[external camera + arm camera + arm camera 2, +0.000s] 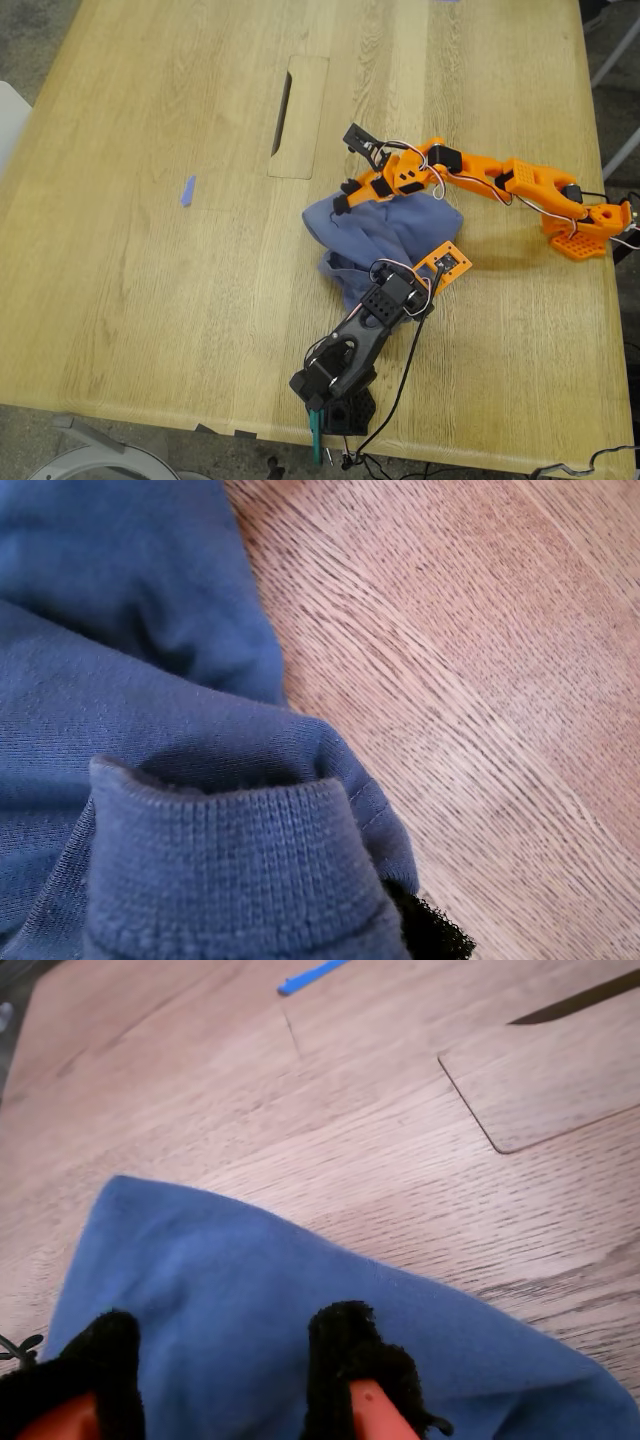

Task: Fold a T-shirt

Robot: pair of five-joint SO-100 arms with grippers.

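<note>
T-shirt [385, 235] lying bunched mid-surface [150, 300] | my first claw [420, 935] pressing into ribbed hem, grip state not showing | my second claw [225, 1380] straddling cloth edge, prongs parted | both arms reaching equally near.

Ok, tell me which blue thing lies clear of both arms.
The small blue strip, alone toward the exterior view's left; orange arm and black arm both reach onto the T-shirt.
</note>
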